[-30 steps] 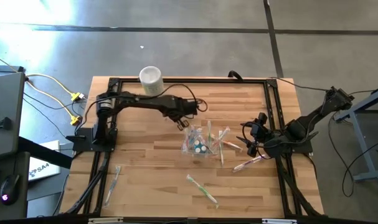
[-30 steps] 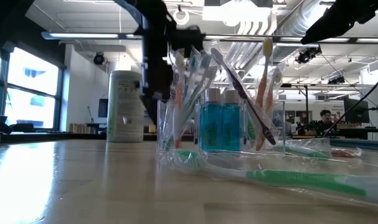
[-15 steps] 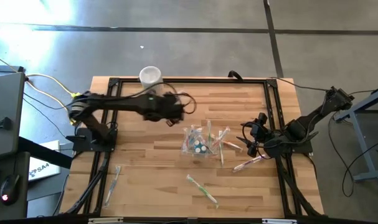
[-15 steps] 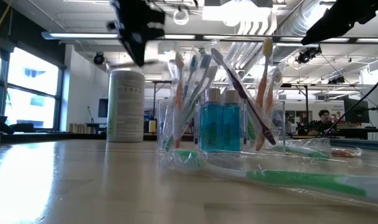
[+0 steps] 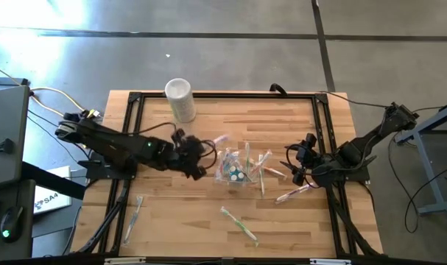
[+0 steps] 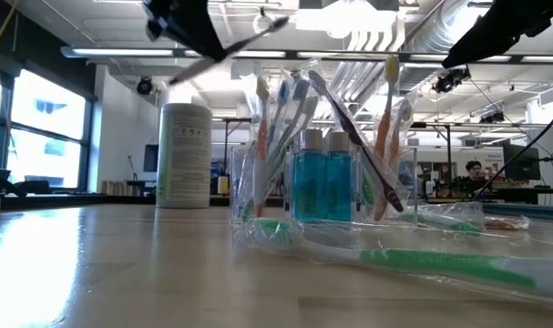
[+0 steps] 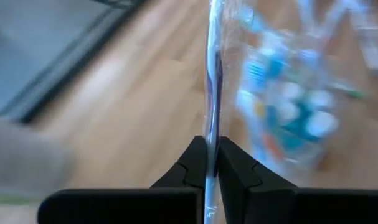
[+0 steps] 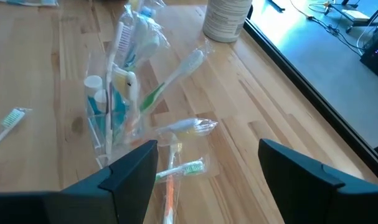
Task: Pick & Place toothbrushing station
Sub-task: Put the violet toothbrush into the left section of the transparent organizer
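Clear cup (image 5: 236,171): standing mid-table as the landmark, crowded with toothbrushes and teal bottles.
Left gripper (image 5: 196,166): hovering just beside the cup on the left arm's side, fingers pinching a wrapped toothbrush (image 7: 212,93) between them; the brush is angling up toward the cup in the low view.
Right gripper (image 5: 295,163): waiting on the cup's far side, apart from it, jaws standing wide with nothing between them.
Step in hand: carrying one brush to the cup, by my reading; placement is not yet done.
Next move: probably calling for bringing the brush over the cup, tipping it upright, then lowering it into a gap between the brushes already standing there without toppling the cup.
Loose brushes: a green one (image 5: 239,223) lying nearer the front edge than the cup; others lying between the cup and the right gripper.
White cylinder (image 5: 180,99): standing behind the cup near the back edge.
Writing: print on the cylinder is showing but too small to read.
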Robot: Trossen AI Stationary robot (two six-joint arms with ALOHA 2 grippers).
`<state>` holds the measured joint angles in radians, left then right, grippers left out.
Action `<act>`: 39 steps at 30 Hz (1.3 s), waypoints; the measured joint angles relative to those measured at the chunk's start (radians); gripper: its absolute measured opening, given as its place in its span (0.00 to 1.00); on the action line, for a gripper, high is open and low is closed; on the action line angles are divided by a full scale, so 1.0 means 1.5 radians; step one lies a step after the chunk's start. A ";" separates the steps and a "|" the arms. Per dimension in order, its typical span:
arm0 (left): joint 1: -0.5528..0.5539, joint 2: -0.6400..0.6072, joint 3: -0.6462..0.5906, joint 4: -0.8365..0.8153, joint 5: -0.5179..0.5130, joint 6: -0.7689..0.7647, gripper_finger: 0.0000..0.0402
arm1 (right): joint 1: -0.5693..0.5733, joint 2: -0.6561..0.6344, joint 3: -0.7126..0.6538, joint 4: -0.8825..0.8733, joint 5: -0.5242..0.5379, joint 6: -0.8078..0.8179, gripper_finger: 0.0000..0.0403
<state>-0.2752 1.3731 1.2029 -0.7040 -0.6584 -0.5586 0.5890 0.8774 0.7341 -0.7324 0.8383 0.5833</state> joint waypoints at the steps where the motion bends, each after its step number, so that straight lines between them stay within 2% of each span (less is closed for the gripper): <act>1: -0.001 -0.003 -0.030 0.061 0.019 0.014 0.02 | 0.000 0.001 0.000 0.000 0.000 0.000 0.67; 4: -0.001 -0.006 -0.110 0.233 0.049 0.070 0.02 | 0.000 0.005 0.000 0.000 0.000 0.000 0.67; 8: -0.010 -0.008 -0.178 0.460 0.076 0.194 0.02 | 0.000 0.015 0.000 0.001 0.000 0.000 0.67; 11: -0.007 -0.009 -0.228 0.623 0.173 0.236 0.02 | 0.000 0.022 0.000 0.000 0.000 0.000 0.67; 14: 0.009 0.000 -0.293 0.766 0.242 0.249 0.02 | 0.000 0.033 0.000 -0.001 0.001 -0.001 0.67; 22: 0.059 0.024 -0.485 1.113 0.337 0.230 0.02 | 0.000 0.056 0.000 -0.002 0.001 0.000 0.67; 25: 0.079 0.057 -0.516 1.258 0.407 0.229 0.02 | 0.000 0.057 0.000 -0.001 0.002 -0.002 0.67; 28: 0.097 0.101 -0.522 1.292 0.448 0.222 0.02 | 0.000 0.057 0.000 0.002 0.020 -0.002 0.67; 31: 0.116 0.144 -0.514 1.291 0.459 0.201 0.02 | 0.000 0.057 0.000 0.001 0.041 -0.003 0.67; 39: 0.147 0.214 -0.501 1.364 0.523 0.200 0.02 | 0.000 0.057 0.000 0.000 0.046 -0.002 0.67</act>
<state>-0.0551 1.6942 0.4519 1.3414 0.1262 -0.2584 0.5892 0.9634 0.7341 -0.7331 0.9069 0.5797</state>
